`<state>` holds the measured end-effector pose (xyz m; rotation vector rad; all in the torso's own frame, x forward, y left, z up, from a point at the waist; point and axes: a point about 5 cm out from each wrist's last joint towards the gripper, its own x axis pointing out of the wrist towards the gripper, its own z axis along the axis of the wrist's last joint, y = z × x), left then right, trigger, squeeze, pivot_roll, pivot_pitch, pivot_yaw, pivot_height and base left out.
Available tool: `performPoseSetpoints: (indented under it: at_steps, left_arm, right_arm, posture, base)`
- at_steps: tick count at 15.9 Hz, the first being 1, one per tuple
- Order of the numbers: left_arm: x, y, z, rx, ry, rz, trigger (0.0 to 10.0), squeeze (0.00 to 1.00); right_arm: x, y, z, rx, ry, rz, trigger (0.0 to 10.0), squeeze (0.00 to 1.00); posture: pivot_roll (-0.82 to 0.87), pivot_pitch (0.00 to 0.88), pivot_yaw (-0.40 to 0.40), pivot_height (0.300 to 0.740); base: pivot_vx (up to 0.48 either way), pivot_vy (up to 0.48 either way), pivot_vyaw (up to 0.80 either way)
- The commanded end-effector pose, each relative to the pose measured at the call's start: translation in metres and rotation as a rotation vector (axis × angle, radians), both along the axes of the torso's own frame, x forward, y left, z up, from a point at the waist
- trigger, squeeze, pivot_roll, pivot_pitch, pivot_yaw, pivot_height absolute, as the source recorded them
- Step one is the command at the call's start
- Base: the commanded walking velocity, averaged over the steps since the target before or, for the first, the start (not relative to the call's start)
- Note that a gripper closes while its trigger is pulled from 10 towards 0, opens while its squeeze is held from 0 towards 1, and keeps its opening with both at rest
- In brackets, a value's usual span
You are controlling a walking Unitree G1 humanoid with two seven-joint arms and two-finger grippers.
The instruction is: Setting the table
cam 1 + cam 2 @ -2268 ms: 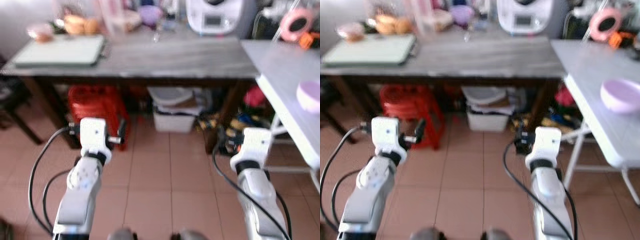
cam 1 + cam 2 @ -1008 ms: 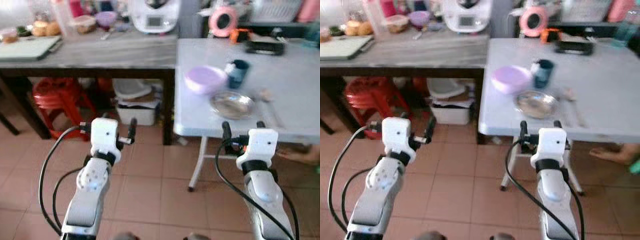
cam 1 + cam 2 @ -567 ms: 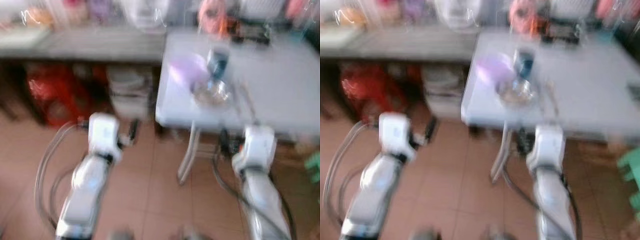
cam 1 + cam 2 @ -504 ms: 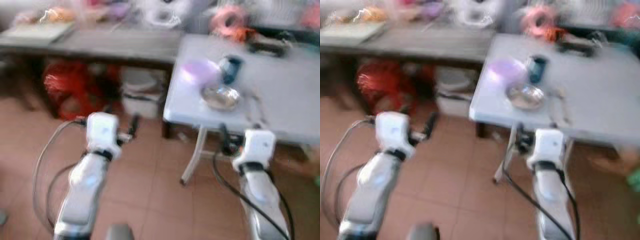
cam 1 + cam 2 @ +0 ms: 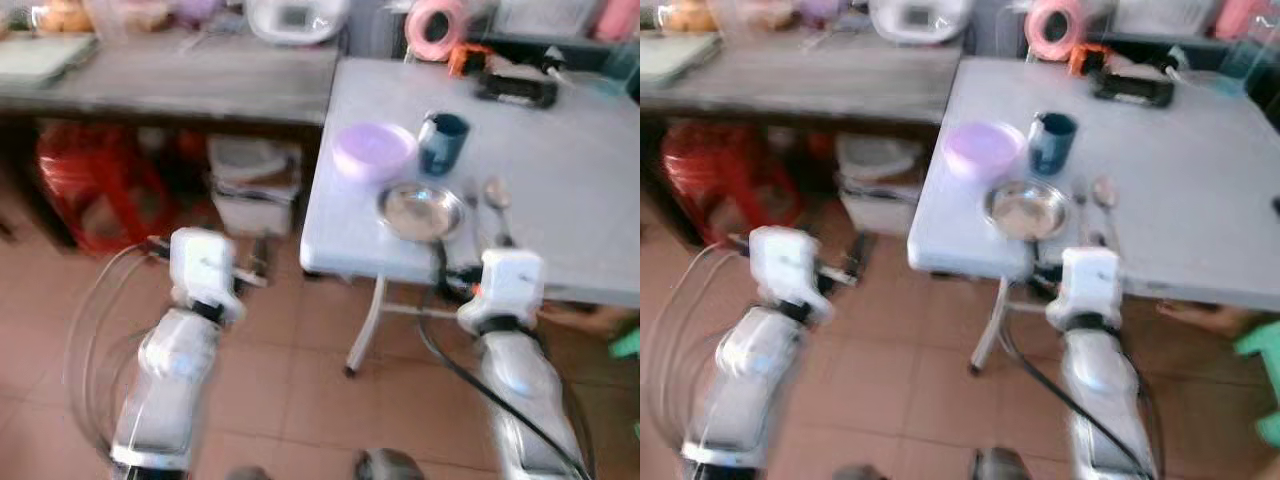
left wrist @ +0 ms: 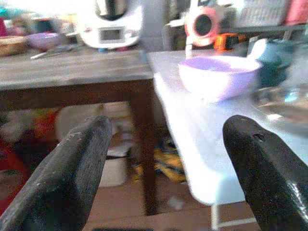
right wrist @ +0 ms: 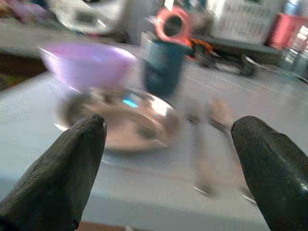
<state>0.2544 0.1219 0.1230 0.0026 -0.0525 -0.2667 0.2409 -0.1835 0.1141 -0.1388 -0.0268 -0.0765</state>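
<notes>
Even, soft daylight brightens every view, with dim shade under the wooden bench. Motion blur smears all frames. The metal plate glints faintly.

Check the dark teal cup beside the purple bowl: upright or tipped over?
Upright. The dark teal cup stands on the white table, its open rim facing up, beside the purple bowl.

Bowl behind plate, on table

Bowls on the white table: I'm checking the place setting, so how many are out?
2. A purple bowl stands near the table's left edge, beside the dark blue cup. A metal bowl sits just in front of them, nearer the robot.
</notes>
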Motion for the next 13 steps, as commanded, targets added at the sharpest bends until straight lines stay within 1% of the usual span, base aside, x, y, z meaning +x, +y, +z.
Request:
performPoseSetpoints:
  at_steps: [1, 4, 5, 6, 9, 13]
  left_arm:
    - [-0.0013, 0.0125, -0.001, 0.012, 0.006, 0.037, 10.0, 0.0]
    - [-0.0006, 0.013, -0.0009, 0.022, 0.0, 0.034, 10.0, 0.0]
    - [-0.0006, 0.0125, 0.0008, 0.043, -0.02, 0.029, 10.0, 0.0]
    - [-0.0005, 0.0102, 0.0016, 0.033, -0.022, 0.006, 10.0, 0.0]
    - [0.0009, 0.0093, 0.003, 0.015, -0.022, -0.007, 10.0, 0.0]
    - [0.0001, 0.0071, 0.0035, 0.015, -0.028, -0.007, 10.0, 0.0]
  right_arm:
    - [0.0027, 0.0084, 0.0052, 0.018, -0.024, 0.022, 10.0, 0.0]
    - [0.0034, 0.0091, 0.0054, 0.034, -0.031, -0.013, 10.0, 0.0]
    - [0.003, 0.0074, 0.0033, 0.045, -0.027, -0.05, 10.0, 0.0]
    - [0.0038, 0.0068, 0.003, 0.054, -0.028, -0.064, 10.0, 0.0]
    - [0.0072, 0.0077, 0.0082, 0.042, -0.046, -0.039, 10.0, 0.0]
    - [0.0101, 0.0066, 0.011, 0.03, -0.054, -0.026, 10.0, 0.0]
  posture:
    - [0.03, 0.02, 0.021, 0.74]
    - [0.03, 0.017, 0.028, 0.74]
    - [0.03, 0.018, 0.031, 0.74]
    - [0.02, 0.021, 0.039, 0.74]
    - [0.01, 0.027, 0.037, 0.74]
    - [0.01, 0.029, 0.03, 0.74]
  base:
    - [0.0, 0.0, 0.0]
    - [0.0, 0.0, 0.0]
    - [0.0, 0.0, -0.41]
    - [0.0, 0.0, -0.8]
    - [0.371, 0.0, -0.75]
    - [0.419, 0.0, 0.0]
